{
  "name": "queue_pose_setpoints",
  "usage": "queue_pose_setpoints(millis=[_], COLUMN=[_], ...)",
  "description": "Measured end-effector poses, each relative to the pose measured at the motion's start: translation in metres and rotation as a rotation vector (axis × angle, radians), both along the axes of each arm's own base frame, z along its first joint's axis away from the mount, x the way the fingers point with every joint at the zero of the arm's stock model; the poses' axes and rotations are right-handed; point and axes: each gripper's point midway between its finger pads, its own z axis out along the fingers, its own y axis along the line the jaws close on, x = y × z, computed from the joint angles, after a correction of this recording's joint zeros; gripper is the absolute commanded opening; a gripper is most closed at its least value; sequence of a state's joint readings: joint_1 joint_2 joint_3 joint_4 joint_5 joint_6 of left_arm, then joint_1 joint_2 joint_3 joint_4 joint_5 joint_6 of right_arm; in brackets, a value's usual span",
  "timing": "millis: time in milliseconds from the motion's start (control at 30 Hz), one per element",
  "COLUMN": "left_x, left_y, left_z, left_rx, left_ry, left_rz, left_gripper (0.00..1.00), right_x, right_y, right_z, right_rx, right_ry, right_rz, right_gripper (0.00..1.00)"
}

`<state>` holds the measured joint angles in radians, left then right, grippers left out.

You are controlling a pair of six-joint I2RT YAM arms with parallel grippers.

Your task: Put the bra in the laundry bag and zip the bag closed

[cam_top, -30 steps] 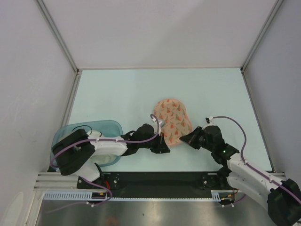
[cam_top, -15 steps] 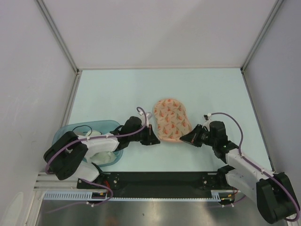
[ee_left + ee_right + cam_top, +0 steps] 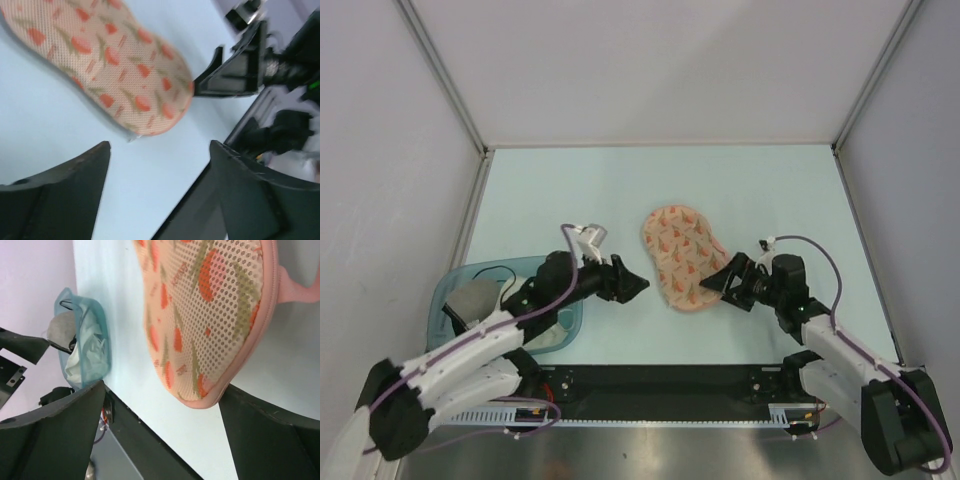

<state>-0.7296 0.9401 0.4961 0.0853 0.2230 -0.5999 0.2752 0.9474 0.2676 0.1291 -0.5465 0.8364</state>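
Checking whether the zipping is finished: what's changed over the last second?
The left tool opened, let go of the laundry bag and drew back toward the teal tub; the right tool opened too, barely moving. The bag stays closed, the tub unmoved.

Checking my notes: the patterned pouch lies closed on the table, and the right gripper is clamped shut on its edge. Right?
No: the right gripper stands open, not clamped on the pouch; the right wrist view shows it. The rest holds.
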Motion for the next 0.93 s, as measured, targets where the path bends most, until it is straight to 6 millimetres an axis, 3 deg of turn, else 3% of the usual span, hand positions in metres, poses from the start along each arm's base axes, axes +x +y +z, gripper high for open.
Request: queue_pose_setpoints(millis=[100,200,333,433,533,733,933], left_x=[-0.012,-0.027,-0.044,-0.051,-0.059,-0.077,-0.084], left_y=[0.024,0.048,0.070,0.062,0.056,0.054,0.057], left_z=[0.035,0.052,0.050,0.030,0.031,0.083,0.105], left_rx=[-0.108,-0.234,-0.398,-0.380,-0.405,-0.591,-0.668], left_ry=[-0.130,-0.249,-0.347,-0.306,-0.294,-0.384,-0.438], left_rz=[0.060,0.113,0.157,0.101,0.049,-0.021,-0.038], left_gripper=[0.99,1.00,0.99,1.00,1.00,1.00,1.00], right_x=[0.000,-0.009,-0.027,-0.036,-0.040,-0.043,-0.037], right_y=[-0.003,-0.006,-0.015,-0.019,-0.018,-0.015,-0.019], right_z=[0.021,0.037,0.042,0.056,0.045,0.050,0.051], right_rx=[0.017,0.054,0.108,0.143,0.131,0.165,0.163], right_ry=[-0.104,-0.224,-0.354,-0.433,-0.377,-0.366,-0.368], right_rz=[-0.016,-0.027,-0.063,-0.081,-0.079,-0.088,-0.129], right_gripper=[1.00,1.00,1.00,1.00,1.00,1.00,1.00])
